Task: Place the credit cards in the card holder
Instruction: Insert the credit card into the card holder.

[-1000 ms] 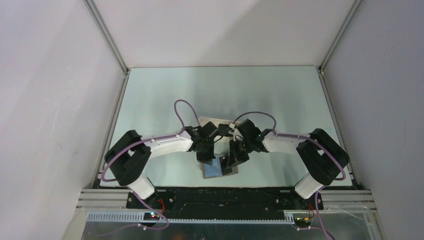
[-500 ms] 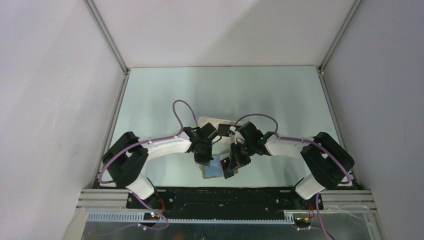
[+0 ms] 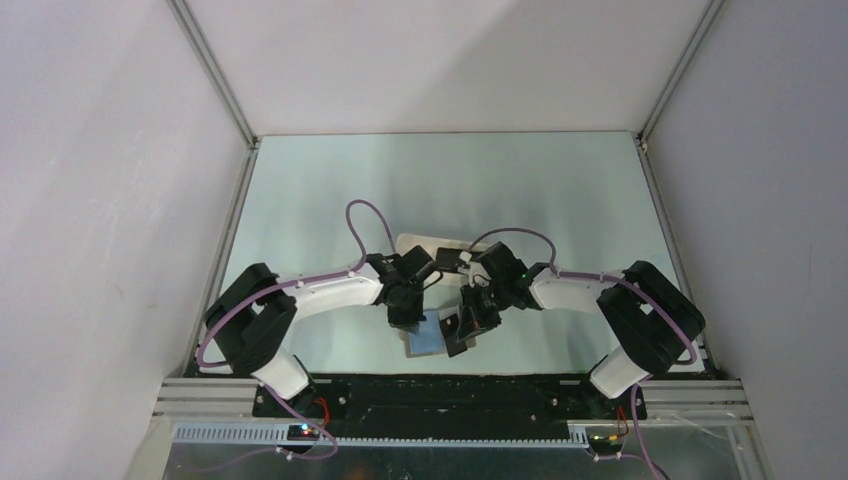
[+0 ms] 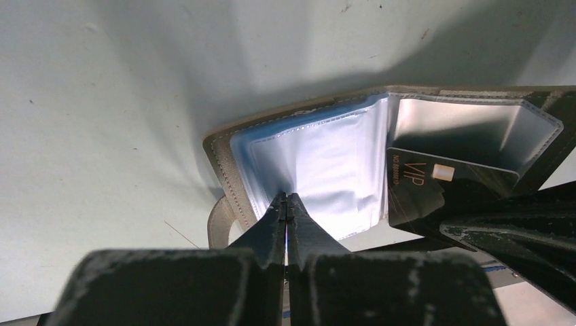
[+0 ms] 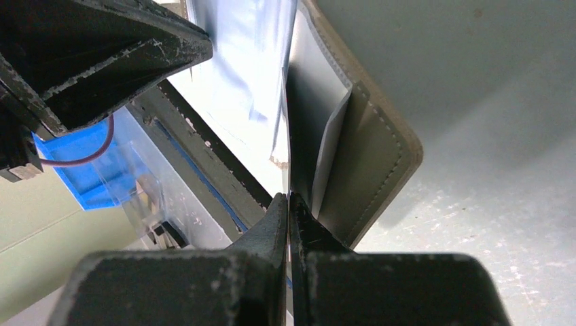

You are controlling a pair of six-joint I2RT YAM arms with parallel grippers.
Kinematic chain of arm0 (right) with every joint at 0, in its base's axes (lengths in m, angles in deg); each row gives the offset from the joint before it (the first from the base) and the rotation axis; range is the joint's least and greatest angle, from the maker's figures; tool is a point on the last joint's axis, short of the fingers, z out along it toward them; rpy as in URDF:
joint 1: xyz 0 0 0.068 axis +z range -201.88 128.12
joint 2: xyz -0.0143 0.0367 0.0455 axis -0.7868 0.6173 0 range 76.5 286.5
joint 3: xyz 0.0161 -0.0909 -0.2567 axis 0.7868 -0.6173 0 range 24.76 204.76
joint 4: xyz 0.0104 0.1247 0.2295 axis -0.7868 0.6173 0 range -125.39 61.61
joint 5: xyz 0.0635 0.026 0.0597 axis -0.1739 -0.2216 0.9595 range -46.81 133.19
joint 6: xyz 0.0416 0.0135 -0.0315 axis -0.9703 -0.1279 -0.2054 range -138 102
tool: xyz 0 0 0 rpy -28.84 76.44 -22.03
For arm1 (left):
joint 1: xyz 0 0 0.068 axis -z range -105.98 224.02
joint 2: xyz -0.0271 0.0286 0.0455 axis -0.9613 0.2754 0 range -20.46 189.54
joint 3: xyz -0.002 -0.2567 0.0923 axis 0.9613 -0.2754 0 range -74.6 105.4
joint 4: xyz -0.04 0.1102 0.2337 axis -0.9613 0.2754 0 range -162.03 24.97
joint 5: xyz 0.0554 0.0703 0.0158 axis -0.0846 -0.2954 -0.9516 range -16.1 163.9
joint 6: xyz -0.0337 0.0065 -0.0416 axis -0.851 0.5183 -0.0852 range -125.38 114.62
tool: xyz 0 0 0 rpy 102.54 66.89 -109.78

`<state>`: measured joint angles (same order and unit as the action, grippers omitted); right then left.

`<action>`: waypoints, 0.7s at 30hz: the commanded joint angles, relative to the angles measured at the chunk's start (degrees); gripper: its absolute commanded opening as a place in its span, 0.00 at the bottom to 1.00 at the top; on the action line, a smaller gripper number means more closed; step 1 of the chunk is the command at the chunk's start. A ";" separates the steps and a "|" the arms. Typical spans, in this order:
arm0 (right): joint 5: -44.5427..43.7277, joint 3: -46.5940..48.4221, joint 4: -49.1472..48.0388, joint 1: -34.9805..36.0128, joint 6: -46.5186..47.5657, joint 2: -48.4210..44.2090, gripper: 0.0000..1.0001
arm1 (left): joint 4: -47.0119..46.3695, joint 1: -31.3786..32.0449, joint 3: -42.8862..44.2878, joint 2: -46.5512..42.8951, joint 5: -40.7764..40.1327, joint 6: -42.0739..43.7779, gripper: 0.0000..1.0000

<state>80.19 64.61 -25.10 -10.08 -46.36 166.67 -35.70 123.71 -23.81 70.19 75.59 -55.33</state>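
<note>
Card holder [image 4: 221, 146]: lies open near the table edge, between the arms; your left gripper [image 4: 286, 204] pinches its clear sleeve. Credit card [image 4: 414, 185] (black, VIP print): pinched edge-on by your right gripper [image 5: 290, 204], at the pocket mouth, seemingly not fully in; you likely must push it home. Further cards: none visible

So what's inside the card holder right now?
Clear sleeves and a black VIP card at the mouth of the silvery pocket. The right end effector covers the card's lower edge; anything beneath the sleeves is hidden.
</note>
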 commanded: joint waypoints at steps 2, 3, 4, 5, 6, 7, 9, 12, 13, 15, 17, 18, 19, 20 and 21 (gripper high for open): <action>0.58 0.07 -2.49 -1.57 1.32 1.78 0.00 | 4.05 -0.03 -0.30 1.69 -2.75 1.68 0.00; 0.81 0.38 -2.21 -1.71 1.56 2.54 0.00 | 4.03 -0.03 -0.28 1.85 -2.75 1.74 0.00; 0.89 0.61 -2.03 -1.74 1.78 2.90 0.00 | 4.08 -0.03 -0.30 1.92 -2.75 1.82 0.00; 0.96 0.89 -1.76 -1.69 2.00 3.28 0.00 | 4.04 -0.03 -0.27 1.97 -2.75 1.81 0.00; 0.97 0.95 -1.71 -1.60 2.00 3.35 0.00 | 4.01 -0.03 -0.25 1.98 -2.75 1.79 0.00; 1.35 1.00 -2.03 -1.53 2.06 3.30 0.00 | 4.05 -0.03 -0.29 1.96 -2.79 1.79 0.00; 1.56 1.11 -2.41 -1.42 1.86 3.11 0.00 | 4.07 -0.03 -0.19 1.98 -2.75 1.86 0.00; 2.16 1.53 -2.62 -1.46 2.13 3.37 0.00 | 4.07 0.06 -0.08 2.16 -2.83 1.98 0.00; 2.66 1.67 -2.96 -1.42 2.24 3.40 0.00 | 4.08 0.01 -0.12 2.18 -2.84 1.97 0.00; 3.10 1.80 -3.17 -1.31 2.59 3.36 0.00 | 4.06 0.06 -0.08 2.19 -2.84 2.04 0.00; 3.43 2.24 -3.02 -1.39 3.18 3.63 0.00 | 4.00 0.11 -0.11 2.28 -2.98 2.05 0.00; 3.48 2.42 -2.65 -1.42 3.50 3.79 0.00 | 4.04 0.18 -0.04 2.37 -3.04 2.05 0.00; 3.67 2.73 -2.60 -1.45 3.62 3.79 0.00 | 4.06 0.20 -0.05 2.35 -3.09 2.01 0.00; 3.78 2.89 -2.50 -1.46 3.85 3.68 0.00 | 4.03 0.27 -0.07 2.38 -3.14 2.03 0.00; 3.78 2.92 -2.35 -1.44 3.93 3.55 0.00 | 3.97 0.24 -0.07 2.36 -3.16 2.05 0.00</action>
<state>84.01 65.40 -26.63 -11.83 -44.67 169.60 -35.41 123.73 -23.46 70.57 75.59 -54.90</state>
